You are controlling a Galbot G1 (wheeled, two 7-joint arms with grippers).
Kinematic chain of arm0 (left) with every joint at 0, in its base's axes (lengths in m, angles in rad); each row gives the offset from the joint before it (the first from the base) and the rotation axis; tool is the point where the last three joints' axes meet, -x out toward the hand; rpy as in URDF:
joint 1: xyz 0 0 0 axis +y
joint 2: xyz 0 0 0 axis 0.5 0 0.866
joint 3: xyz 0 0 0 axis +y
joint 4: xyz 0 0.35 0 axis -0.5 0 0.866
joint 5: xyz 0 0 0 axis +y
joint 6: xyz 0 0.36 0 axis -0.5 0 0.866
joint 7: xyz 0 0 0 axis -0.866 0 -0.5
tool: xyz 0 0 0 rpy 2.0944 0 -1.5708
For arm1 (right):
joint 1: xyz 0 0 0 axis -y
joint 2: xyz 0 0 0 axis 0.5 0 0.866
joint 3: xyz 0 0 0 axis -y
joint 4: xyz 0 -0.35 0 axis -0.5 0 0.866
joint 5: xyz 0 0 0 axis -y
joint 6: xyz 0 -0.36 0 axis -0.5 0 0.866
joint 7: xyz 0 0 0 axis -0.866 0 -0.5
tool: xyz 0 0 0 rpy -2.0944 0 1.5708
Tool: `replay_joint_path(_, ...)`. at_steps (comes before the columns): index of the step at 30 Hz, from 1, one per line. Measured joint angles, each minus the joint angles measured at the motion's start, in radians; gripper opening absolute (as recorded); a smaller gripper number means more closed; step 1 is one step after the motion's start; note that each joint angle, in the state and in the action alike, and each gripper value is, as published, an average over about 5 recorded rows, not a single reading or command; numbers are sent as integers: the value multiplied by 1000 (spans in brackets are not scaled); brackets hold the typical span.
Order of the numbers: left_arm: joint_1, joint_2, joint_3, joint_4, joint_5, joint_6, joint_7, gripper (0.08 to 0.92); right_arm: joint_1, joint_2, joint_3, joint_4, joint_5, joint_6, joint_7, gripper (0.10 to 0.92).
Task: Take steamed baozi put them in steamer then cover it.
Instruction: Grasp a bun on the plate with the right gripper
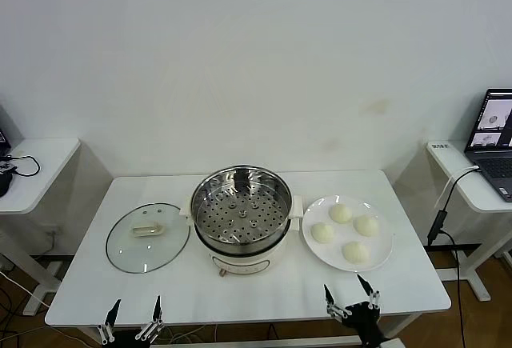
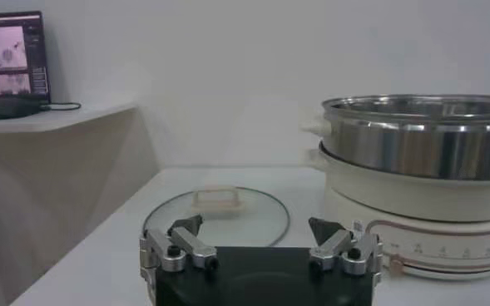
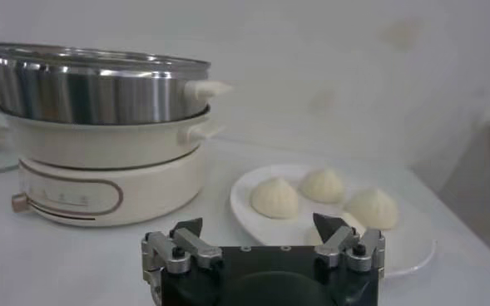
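Steel steamer (image 1: 242,214) stood mid-frame, cover (image 1: 148,237) lower left, four baozi (image 1: 365,227) on a plate (image 1: 382,262) right; left gripper (image 1: 134,311) and right gripper (image 1: 350,292) gaped wide, empty.

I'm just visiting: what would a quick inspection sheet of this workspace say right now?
Surface: white table, looks tidy.
Job's things: steamer at centre, tray empty; four steamed baozi on a white plate to its right; cover lying flat to its left.
Clutter: nothing seen.
Grippers: left gripper and right gripper both open, empty, at the table's near edge.
Cables: black cable hanging from the right side desk.
Surroundings: laptop on the right side desk; plain wall.
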Motion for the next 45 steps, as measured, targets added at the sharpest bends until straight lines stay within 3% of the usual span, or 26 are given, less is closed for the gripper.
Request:
replay_joint_path(11, -31, 1, -9, -45, 82, 83, 18, 823, 161, -149, 37, -61, -139, -80, -26, 823)
replay_joint_path(21, -40, -10, -16, -62, 199, 140, 43, 823, 457, -380, -66, -209, -239, -156, -186, 823)
replay_joint_path(33, -37, -11, -17, -70, 270, 172, 60, 823, 1024, -600, -515, -465, -260, -159, -529, 823)
replay_joint_path(45, -40, -6, -34, -79, 291, 188, 67, 823, 1486, -613, -1025, -696, -218, -119, -813, 823)
